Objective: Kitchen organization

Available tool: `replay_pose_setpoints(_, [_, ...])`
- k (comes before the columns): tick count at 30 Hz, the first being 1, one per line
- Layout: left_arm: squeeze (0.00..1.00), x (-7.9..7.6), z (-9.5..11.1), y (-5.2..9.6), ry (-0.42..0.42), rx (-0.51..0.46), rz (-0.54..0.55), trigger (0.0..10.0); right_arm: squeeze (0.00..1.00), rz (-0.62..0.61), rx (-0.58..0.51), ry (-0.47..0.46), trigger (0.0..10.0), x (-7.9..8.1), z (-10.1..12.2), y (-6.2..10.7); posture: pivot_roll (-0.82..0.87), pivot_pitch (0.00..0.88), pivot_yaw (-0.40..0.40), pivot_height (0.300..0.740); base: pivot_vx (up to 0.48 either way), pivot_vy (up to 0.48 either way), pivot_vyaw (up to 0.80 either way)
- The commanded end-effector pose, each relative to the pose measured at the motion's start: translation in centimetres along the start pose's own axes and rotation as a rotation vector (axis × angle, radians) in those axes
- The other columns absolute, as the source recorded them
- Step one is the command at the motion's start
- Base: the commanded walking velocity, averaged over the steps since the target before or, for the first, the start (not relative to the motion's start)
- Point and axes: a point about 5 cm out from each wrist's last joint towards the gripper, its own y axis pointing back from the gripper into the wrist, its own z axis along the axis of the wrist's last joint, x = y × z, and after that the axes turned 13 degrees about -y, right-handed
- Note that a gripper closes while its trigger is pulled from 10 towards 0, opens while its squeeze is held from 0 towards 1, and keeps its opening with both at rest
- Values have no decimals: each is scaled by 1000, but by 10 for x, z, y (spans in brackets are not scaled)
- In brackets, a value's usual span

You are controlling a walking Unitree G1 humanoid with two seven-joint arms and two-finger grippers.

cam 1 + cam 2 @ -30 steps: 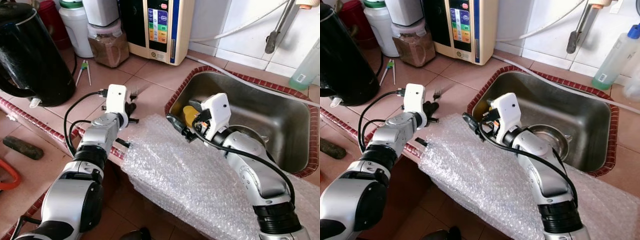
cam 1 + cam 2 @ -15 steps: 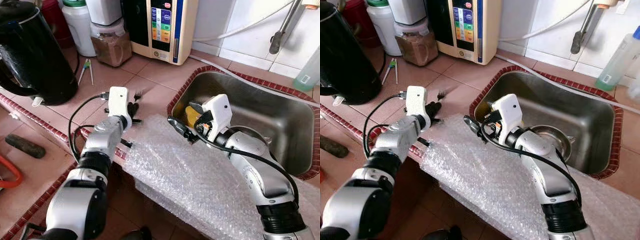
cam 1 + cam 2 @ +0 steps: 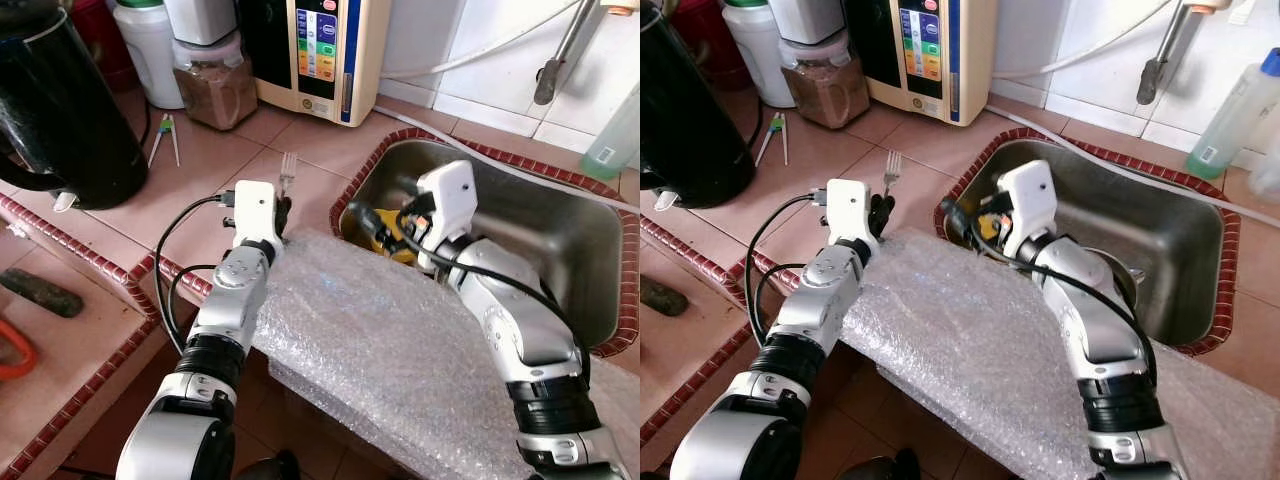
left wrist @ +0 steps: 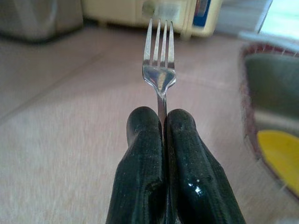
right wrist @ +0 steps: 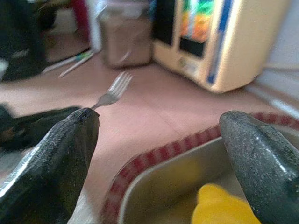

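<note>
Fork (image 4: pixel 159 70) pinched in left hand (image 4: pixel 162 122), tines fwd, right hand (image 5: pixel 159 135) wide open, empty

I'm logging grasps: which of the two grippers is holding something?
The left gripper: its fingers are pinched shut on the fork handle over the tiled counter. The right gripper is spread open at the sink's edge, holding nothing.

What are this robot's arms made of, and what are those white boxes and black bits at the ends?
Both arms are silver metal tubes with black ring joints. Each wrist carries a white box, with thin black cables looping from it along the forearm. Past each box sits a tool: the left tool and right tool each have two long, glossy black fingers with rounded tips.
</note>
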Motion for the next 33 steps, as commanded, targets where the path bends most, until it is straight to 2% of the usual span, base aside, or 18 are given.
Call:
replay_pose_setpoints(1, [0, -6, 16, 2, -32, -108, -7, 0, 0, -88, -55, -39, 10000, -11, 7, -3, -48, 107, 18, 740, 0, 0, 0])
replay_pose_setpoints(8, [0, -13, 30, 4, -69, -212, -9, 0, 0, -152, -98, -74, 10000, -20, 14, -7, -51, 108, 12, 740, 0, 0, 0])
replay_pose_setpoints(10, [0, -20, 36, 7, -90, -272, -45, 0, 0, -183, -147, -171, 10000, -23, 19, -9, -53, 108, 11, 740, 0, 0, 0])
replay_pose_setpoints(11, [0, -20, 36, 7, -90, -272, -45, 0, 0, -183, -147, -171, 10000, -23, 19, -9, -53, 108, 11, 740, 0, 0, 0])
replay_pose_setpoints(13, [0, -29, 42, 10, -106, -320, -95, 0, 0, -162, -197, -319, 10000, -23, 30, -12, -57, 109, 12, 740, 0, 0, 0])
replay_pose_setpoints(21, [0, -40, 47, 11, -128, -361, -131, 0, 0, -129, -197, -333, 10000, -20, 31, -13, -66, 111, 11, 740, 0, 0, 0])
replay_pose_setpoints(29, [0, -43, 50, 16, -121, -413, -164, 0, 0, 29, -111, -436, 10000, 2, 17, -19, -67, 116, 8, 740, 0, 0, 0])
replay_pose_setpoints(30, [0, -44, 50, 16, -128, -412, -164, 0, 0, 33, -106, -435, 10000, 4, 15, -21, -66, 115, 7, 740, 0, 0, 0])
replay_pose_setpoints(33, [0, -32, 46, 13, -212, -378, -86, 0, 0, 28, -110, -426, 10000, 4, 15, -23, -63, 114, 6, 740, 0, 0, 0])
